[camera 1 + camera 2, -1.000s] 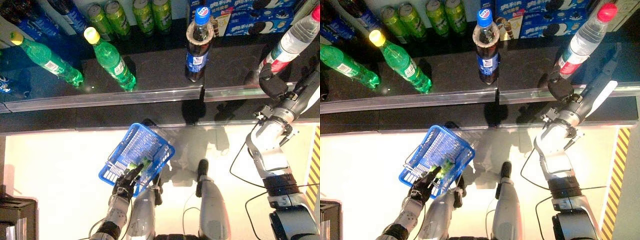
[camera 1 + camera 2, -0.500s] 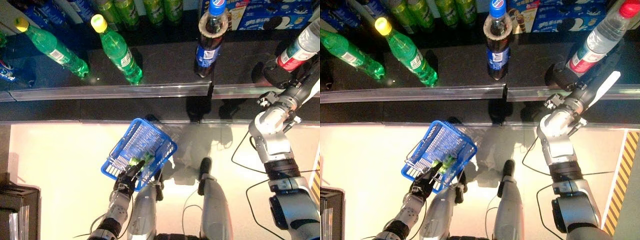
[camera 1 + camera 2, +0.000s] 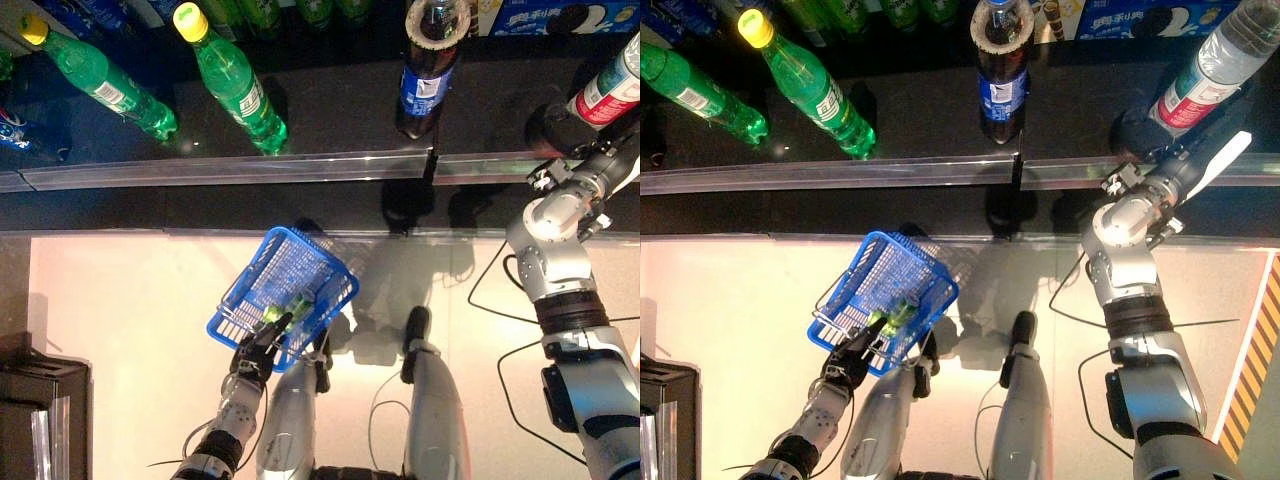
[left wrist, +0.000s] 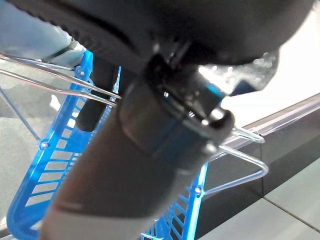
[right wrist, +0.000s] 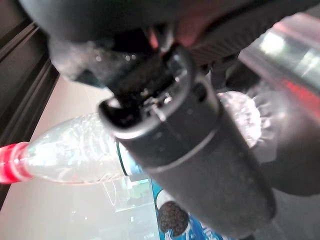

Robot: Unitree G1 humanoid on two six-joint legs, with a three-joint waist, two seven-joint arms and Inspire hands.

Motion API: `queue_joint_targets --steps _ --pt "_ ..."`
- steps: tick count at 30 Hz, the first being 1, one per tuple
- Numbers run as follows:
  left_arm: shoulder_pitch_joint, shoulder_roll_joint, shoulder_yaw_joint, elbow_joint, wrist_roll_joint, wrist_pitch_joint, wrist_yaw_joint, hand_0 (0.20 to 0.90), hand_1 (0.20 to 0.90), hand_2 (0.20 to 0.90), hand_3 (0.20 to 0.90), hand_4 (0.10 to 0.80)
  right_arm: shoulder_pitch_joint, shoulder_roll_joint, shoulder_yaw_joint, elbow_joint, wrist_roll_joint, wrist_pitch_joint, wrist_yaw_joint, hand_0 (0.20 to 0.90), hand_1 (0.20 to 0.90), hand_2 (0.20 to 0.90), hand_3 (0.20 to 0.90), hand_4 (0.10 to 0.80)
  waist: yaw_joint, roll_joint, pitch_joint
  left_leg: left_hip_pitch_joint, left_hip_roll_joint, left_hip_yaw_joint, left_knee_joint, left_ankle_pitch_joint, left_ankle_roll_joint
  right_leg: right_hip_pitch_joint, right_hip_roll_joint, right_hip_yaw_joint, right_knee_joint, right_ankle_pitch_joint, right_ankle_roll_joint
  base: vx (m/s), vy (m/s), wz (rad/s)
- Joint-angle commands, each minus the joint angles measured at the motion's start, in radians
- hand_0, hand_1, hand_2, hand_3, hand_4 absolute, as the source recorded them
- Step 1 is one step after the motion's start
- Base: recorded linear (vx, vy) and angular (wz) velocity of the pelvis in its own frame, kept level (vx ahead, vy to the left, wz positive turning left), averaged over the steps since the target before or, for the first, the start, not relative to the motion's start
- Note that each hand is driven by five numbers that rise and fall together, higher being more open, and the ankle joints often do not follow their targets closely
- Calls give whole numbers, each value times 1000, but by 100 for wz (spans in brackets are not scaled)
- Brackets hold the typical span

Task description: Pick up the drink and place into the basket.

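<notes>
From the left eye view, my left robot hand (image 3: 256,355) hangs low in front of me, gripping the wire handle of the blue basket (image 3: 300,262) so that it stays level and open upward, ready to receive. Something green (image 3: 288,308) already lies inside it, near my fingers. My right robot hand (image 3: 556,128) is up at the dark shelf (image 3: 330,120), its dark bulk against the base of the clear water bottle (image 3: 610,92) with the red label, the drink I take to be my target. That bottle stands well right of the cola bottle (image 3: 424,75), and two green soda bottles (image 3: 232,85) stand to the cola's left.

The right eye view shows the same layout: the water bottle (image 3: 1208,72) stands on the shelf at the right end with my right robot hand (image 3: 1137,130) pressed against its lower part, while the basket (image 3: 880,270) waits well below the shelf edge.

In the left wrist view my fingers (image 4: 95,102) are hooked round the basket's wire handle (image 4: 60,82), carrying its weight from above the blue mesh.

In the right wrist view the water bottle (image 5: 80,152) with its red cap lies just past my thumb (image 5: 190,150), its body in the crook of the hand. My fingers are hidden, so I cannot tell whether they have wrapped it.
</notes>
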Motion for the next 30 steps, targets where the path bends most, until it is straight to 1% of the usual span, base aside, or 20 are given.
queue_joint_targets --steps 1,2,3,4,6,8,9,11,12,13,14,20,30 --pt "94 92 -22 -61 -31 -39 -8 300 300 300 200 100 -141 -129 26 -40 -26 -70 -24 900 900 900 900 800 10 4 -19 -69 -1 -80 87 57 -15 25 -26 -44 33 -52 14 0 0 0" --pt "95 93 -24 -61 -34 -40 -12 300 300 300 200 100 -150 -137 30 -29 -23 -68 -26 900 900 900 900 800 11 6 -19 -71 -1 -80 85 59 -15 23 -25 -44 33 -52 13 0 0 0" --pt "98 93 -25 -60 -35 -41 -18 300 300 300 200 100 -161 -147 35 -10 -15 -73 -29 839 839 839 829 729 13 8 -19 -71 -1 -81 82 61 -15 23 -25 -44 33 -52 13 0 0 0" --pt "100 94 -26 -61 -38 -41 -22 300 300 300 200 100 -171 -155 40 3 -13 -76 -28 794 794 794 776 676 13 10 -19 -71 -1 -81 80 61 -16 21 -26 -43 34 -53 13 0 0 0" --pt "99 98 -28 -70 -39 -38 -19 300 300 300 200 100 -190 -170 48 28 -9 -82 -24 794 794 794 776 676 15 13 -19 -70 -2 -80 72 60 -15 17 -28 -43 35 -53 14 0 0 0" --pt "101 102 -28 -76 -43 -35 -18 300 300 300 200 100 -206 -189 55 45 -7 -80 -14 778 778 778 757 657 17 16 -19 -69 -3 -81 70 60 -16 17 -30 -44 35 -53 16 0 0 0" --pt "101 107 -27 -79 -45 -30 -18 300 300 300 200 100 -222 -201 64 61 -7 -81 -3 742 742 742 716 616 20 17 -19 -68 -4 -82 65 62 -17 17 -31 -46 33 -52 17 0 0 0" --pt "99 111 -30 -80 -50 -28 -18 300 300 300 200 100 -251 -216 82 87 -8 -75 9 738 738 738 711 611 23 19 -19 -69 -4 -83 62 65 -18 14 -32 -47 34 -51 18 0 0 0" --pt "99 113 -29 -79 -54 -27 -21 300 300 300 200 100 -272 -226 97 106 -2 -73 13 521 521 521 458 358 25 21 -19 -69 -5 -84 59 68 -19 13 -32 -48 34 -52 17 0 0 0" --pt "99 112 -28 -79 -54 -27 -23 300 300 300 200 100 -278 -228 102 111 0 -73 14 488 488 488 420 320 26 21 -19 -70 -5 -84 59 68 -19 13 -32 -48 34 -52 17 0 0 0" --pt "101 117 -31 -83 -59 -23 -26 300 300 300 200 100 -303 -240 116 133 0 -68 20 300 300 300 200 100 29 23 -19 -71 -6 -86 56 68 -19 9 -33 -50 37 -54 17 0 0 0" --pt "115 125 -34 -84 -61 -16 -41 300 300 300 200 100 -329 -270 142 173 -2 -55 32 300 300 300 200 100 36 27 -19 -71 -7 -89 53 72 -19 6 -32 -54 43 -59 13 0 0 0" --pt "121 141 -23 -94 -78 -25 -68 300 300 300 200 100 -318 -310 142 211 15 -85 45 300 300 300 200 100 37 24 -19 -60 -16 -85 58 55 -12 17 -39 -60 51 -63 14 -13 3 0"
